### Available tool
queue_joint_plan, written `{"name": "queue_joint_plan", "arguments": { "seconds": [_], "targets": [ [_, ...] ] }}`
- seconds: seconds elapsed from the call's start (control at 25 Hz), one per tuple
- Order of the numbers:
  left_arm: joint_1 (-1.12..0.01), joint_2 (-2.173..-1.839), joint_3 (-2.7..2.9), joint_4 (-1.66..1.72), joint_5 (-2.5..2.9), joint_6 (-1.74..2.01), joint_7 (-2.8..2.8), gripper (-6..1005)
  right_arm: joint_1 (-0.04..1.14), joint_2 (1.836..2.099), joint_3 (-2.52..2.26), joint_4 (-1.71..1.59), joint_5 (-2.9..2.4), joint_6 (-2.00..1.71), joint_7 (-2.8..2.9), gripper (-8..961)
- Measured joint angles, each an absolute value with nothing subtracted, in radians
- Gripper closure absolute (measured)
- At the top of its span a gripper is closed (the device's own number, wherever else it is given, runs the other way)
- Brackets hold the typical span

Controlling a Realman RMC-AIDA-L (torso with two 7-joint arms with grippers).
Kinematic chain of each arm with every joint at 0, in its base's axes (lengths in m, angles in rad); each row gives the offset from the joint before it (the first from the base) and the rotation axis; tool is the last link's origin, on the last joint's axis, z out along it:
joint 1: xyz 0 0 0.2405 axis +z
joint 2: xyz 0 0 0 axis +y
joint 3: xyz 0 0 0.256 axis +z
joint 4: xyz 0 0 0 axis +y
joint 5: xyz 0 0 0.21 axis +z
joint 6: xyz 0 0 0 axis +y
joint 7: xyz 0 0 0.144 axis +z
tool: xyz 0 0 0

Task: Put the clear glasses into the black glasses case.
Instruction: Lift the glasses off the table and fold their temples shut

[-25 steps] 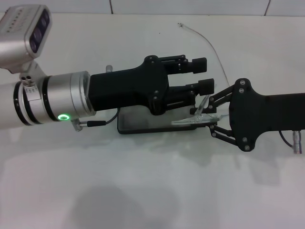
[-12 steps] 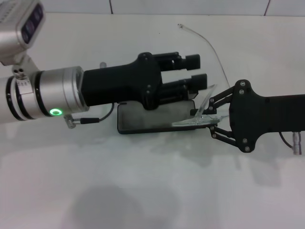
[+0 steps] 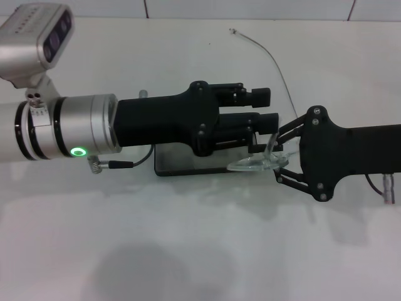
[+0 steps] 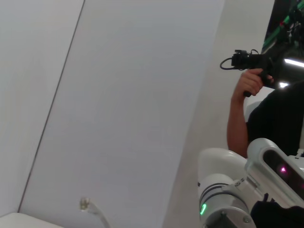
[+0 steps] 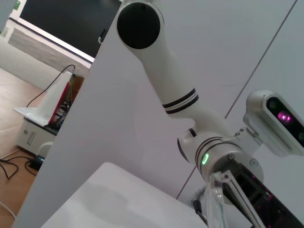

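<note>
My right gripper (image 3: 280, 164) comes in from the right with its black linkage fingers pinched on the clear plastic wraparound glasses (image 3: 255, 164), gripping them at the end nearest me. The one-piece lens lies roughly flat and reaches leftward from my fingertips, over the right end of the slim matte black glasses case (image 3: 188, 160); one transparent arm (image 5: 214, 202) sticks up beside my fingers (the right wrist view shows it close up against the wall behind).

The case lies open and flat on the white tabletop (image 3: 200, 251). Much of it is covered by my left arm, and I cannot tell whether the glasses are touching its lining or are just above it. I can see nothing else in the exposed part of the case.

My left gripper (image 3: 266, 110) reaches in from the left above the back of the case, its two black fingers apart and holding nothing, their tips just beside the glasses and my right fingers.

Back from my right gripper reaches a thin pale strand, up in the air.
</note>
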State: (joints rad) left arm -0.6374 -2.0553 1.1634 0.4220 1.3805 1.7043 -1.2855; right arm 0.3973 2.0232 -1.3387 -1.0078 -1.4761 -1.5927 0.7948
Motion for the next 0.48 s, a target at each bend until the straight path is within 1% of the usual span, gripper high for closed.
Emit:
{"name": "queue_joint_plan", "arguments": {
  "seconds": [0.12,0.36,0.48],
  "targets": [
    [-0.630,-2.046,1.156,0.422,1.371,1.704,-1.285,475,0.393,2.023,-1.340,-1.012,-1.474,-1.593,0.795,833],
    [-0.595,-2.005,1.146,0.422,1.307,1.713,-1.290,475,0.386,2.023,-1.338,-1.020,-1.473,-1.616,0.794,833],
    [-0.578,-1.996,1.128,0.424,1.308,1.684,-1.285,475,0.386,2.022,-1.335,-1.014,-1.463,-1.717,0.749,833]
  ]
}}
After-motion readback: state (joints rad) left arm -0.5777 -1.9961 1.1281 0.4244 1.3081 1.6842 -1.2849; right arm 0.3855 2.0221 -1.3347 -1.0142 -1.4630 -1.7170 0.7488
